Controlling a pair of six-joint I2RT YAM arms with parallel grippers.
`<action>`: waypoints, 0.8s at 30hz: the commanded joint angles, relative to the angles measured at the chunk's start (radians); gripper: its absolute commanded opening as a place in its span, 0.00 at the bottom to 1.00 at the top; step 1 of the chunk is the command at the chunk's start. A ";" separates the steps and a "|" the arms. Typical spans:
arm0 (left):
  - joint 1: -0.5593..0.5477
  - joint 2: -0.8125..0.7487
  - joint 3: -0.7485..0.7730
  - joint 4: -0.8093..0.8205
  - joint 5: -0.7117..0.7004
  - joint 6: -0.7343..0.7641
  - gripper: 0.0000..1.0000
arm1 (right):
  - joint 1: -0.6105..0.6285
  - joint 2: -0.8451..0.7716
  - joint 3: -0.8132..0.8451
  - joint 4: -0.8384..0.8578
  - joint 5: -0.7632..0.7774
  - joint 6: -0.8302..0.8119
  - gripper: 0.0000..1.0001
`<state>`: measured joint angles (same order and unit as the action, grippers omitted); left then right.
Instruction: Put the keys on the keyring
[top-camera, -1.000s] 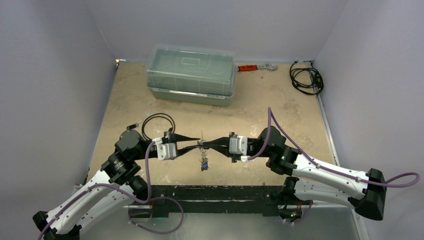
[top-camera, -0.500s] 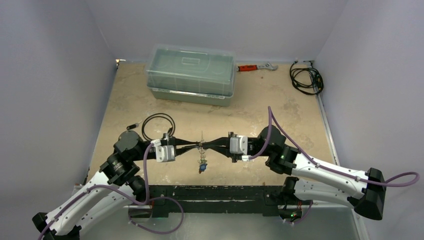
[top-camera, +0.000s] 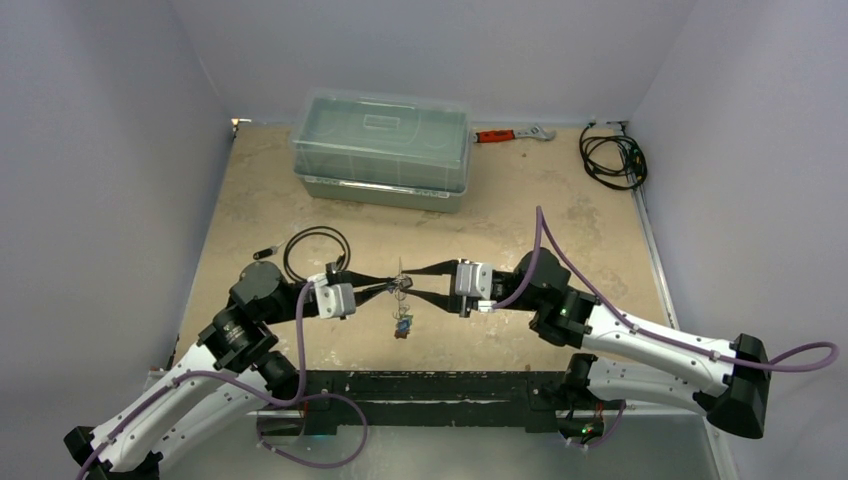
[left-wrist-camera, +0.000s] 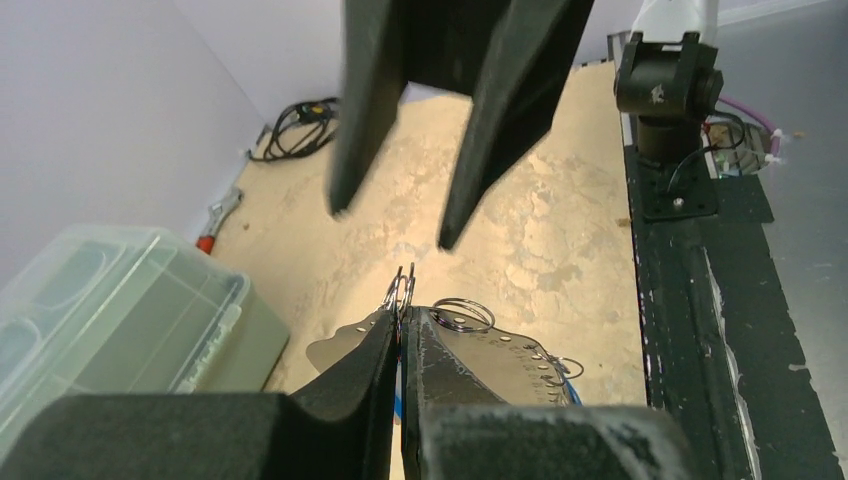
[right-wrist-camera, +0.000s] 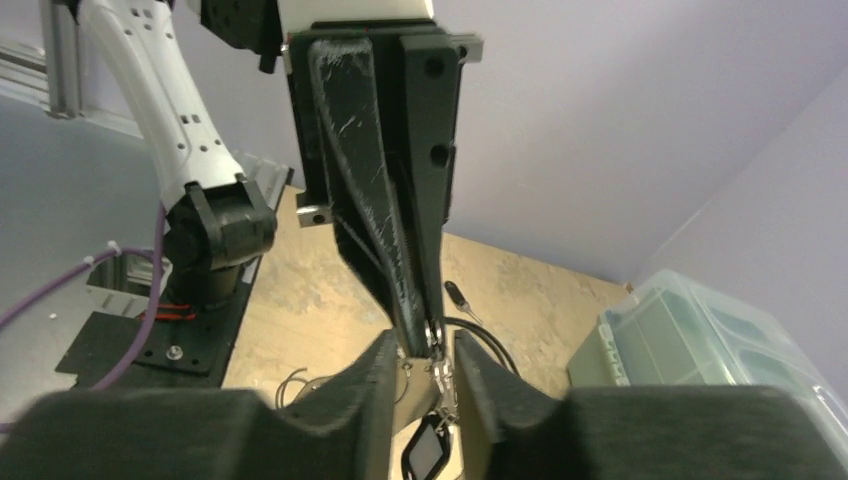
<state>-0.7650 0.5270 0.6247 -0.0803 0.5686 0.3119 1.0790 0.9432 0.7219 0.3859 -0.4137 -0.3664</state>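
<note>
My left gripper (top-camera: 388, 288) is shut on the keyring (top-camera: 400, 287), a flat silver-grey plate with small holes along its rim, and holds it on edge above the table. In the left wrist view (left-wrist-camera: 405, 318) the keyring (left-wrist-camera: 505, 358) carries thin split rings and a blue tag (left-wrist-camera: 572, 372). Keys with tags (top-camera: 402, 325) hang below it. My right gripper (top-camera: 413, 284) is open, its fingers on either side of the keyring's tip. In the right wrist view (right-wrist-camera: 425, 345) a dark tag (right-wrist-camera: 428, 452) hangs between its fingers.
A clear lidded plastic box (top-camera: 380, 148) stands at the back. An orange-handled wrench (top-camera: 510, 133) and a black cable coil (top-camera: 612, 158) lie at the back right. A thin black cable loop (top-camera: 316, 250) lies by the left arm. A black rail (top-camera: 430, 385) runs along the near edge.
My right gripper, shut at the keyring before, has opened its fingers. The left gripper and keyring have barely moved, and the hanging keys have swung a little.
</note>
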 joint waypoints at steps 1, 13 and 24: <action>0.007 0.000 0.033 0.000 -0.045 0.020 0.00 | 0.002 -0.030 0.102 -0.062 0.106 -0.023 0.44; 0.007 0.080 0.081 -0.053 -0.051 0.003 0.00 | 0.005 0.117 0.462 -0.745 0.202 -0.113 0.55; 0.006 0.128 0.163 -0.160 -0.122 -0.064 0.00 | 0.021 0.174 0.554 -0.840 0.091 -0.120 0.53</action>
<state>-0.7647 0.6506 0.7494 -0.2527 0.4675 0.2821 1.0908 1.1442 1.2438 -0.4412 -0.2474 -0.4732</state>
